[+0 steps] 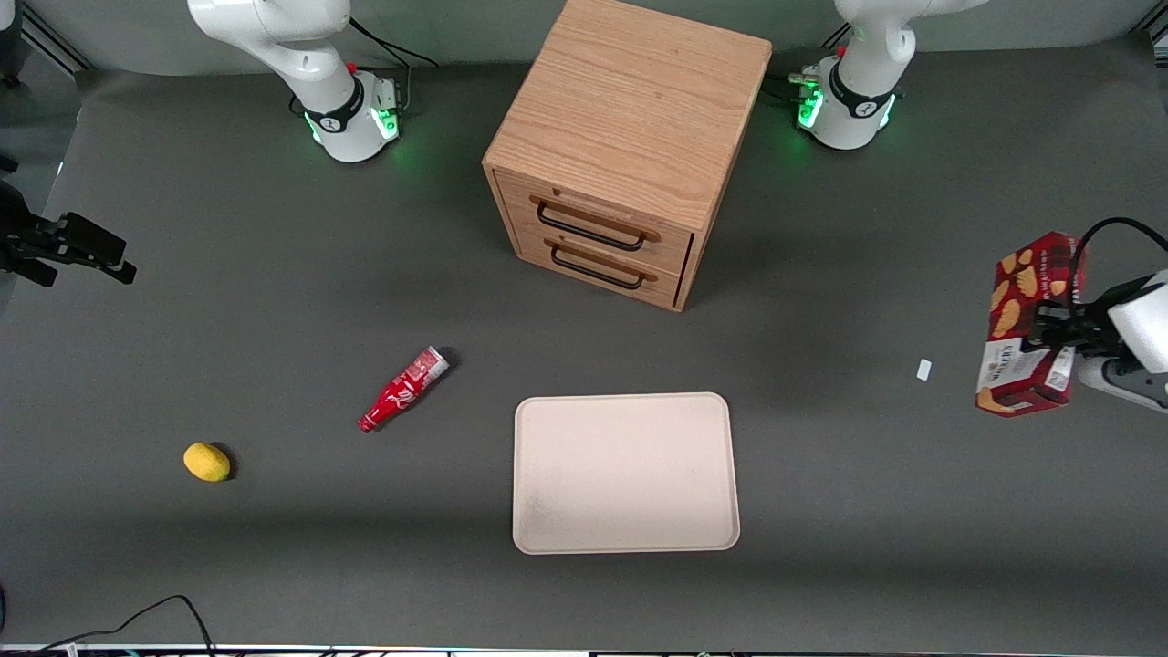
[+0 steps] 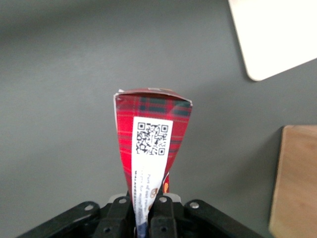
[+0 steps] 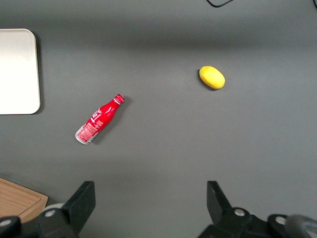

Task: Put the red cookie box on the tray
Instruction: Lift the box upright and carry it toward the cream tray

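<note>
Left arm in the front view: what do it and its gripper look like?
The left arm has smooth white shells with a black cable looping above its wrist. Its base is white with a black ring and a green glowing light. The gripper is black, with silver screw heads.

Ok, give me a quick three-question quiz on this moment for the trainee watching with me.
1. True or false: the red cookie box already lies on the tray.
2. Multiple choice: which thing lies nearest the tray? A) lemon B) red bottle C) small white scrap
3. Fill in: the gripper holds the box lifted off the table, toward the ____ arm's end.

Key:
1. False. The box is in the closed jaws, well off to the side of the tray, and nothing lies on the tray.
2. B.
3. Working.
</note>
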Controlling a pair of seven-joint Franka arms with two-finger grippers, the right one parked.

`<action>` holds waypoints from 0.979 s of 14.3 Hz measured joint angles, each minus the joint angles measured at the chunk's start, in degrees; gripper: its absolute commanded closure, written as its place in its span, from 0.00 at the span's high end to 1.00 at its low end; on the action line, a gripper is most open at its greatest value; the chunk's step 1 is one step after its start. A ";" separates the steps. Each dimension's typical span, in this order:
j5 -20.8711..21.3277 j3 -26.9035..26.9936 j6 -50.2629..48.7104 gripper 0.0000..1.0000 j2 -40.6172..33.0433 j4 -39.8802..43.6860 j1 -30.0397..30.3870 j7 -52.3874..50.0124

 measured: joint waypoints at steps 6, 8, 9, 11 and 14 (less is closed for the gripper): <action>-0.23 -0.33 0.78 0.00 9.92 11.92 -16.36 -24.96; -0.21 -0.29 2.95 0.00 15.32 17.36 -20.40 -31.11; -0.21 -0.27 5.17 0.00 17.80 19.24 -21.88 -33.32; -0.19 -0.22 10.65 0.00 22.06 21.00 -24.10 -36.47; -0.15 -0.08 18.05 0.00 27.57 21.58 -25.55 -38.09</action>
